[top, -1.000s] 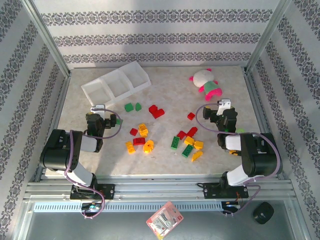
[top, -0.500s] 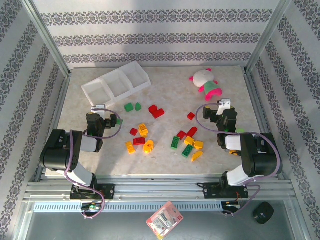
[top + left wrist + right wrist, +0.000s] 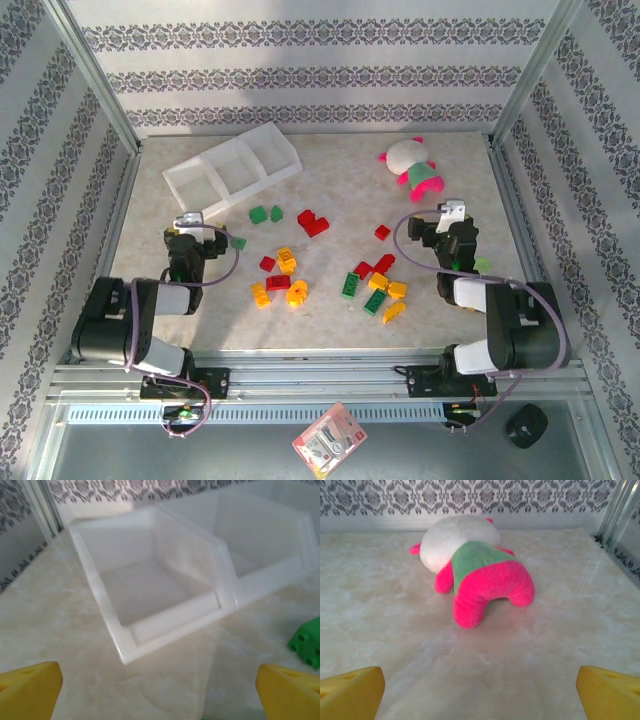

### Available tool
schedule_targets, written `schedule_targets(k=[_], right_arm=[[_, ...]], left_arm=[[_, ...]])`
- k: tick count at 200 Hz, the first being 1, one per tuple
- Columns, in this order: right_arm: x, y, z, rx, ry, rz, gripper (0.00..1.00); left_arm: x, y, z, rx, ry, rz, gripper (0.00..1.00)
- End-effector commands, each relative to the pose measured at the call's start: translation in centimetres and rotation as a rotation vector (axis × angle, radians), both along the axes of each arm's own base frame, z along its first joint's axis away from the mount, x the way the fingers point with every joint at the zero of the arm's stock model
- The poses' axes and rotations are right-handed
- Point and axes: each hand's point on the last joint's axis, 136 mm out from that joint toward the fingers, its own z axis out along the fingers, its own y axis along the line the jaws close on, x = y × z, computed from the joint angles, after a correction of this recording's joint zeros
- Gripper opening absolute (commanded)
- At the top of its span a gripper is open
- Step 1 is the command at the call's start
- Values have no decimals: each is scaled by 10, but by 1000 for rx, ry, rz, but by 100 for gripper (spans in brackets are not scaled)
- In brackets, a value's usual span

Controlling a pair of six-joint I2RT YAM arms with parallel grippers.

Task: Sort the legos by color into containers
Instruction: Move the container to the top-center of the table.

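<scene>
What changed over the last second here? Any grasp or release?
The left gripper swung slightly to its left, away from a green brick; the right gripper edged slightly right. Both are open and empty, so nothing was grasped or released. The legos, tray and plush toy stayed put.

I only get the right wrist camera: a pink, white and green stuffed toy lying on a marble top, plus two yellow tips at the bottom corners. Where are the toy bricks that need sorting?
Observer: The overhead camera has the bricks scattered across the middle of the table, in red, yellow and green.
Operator: And where do they go?
Observer: Into a white tray at the far left, three square sections in a row. All three look bare.
Operator: Is anything being carried right now?
Observer: No. The left gripper is open and faces the tray, with nothing between its yellow fingertips.
</scene>
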Motion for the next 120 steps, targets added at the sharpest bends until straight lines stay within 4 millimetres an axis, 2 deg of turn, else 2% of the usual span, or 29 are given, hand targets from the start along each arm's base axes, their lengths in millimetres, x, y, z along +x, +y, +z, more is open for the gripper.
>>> schedule_targets(k=[1,25,53,87,120], right_arm=[[-9,6,19,1,-25,6,98],[-18,20,38,7,-35,42,98],[-29,54,59,30,-26,138,98],[-45,117,78,32,-1,316,98],[-62,184,94,7,-7,496,98]], left_arm=[[-4,13,29,-30,-26,89,99],[-8,11,52,-76,-25,125,99],[-7,-4,78,-98,-3,130,99],[4,-22,97,-168,46,124,99],[25,-19,91,-188,141,206,99]])
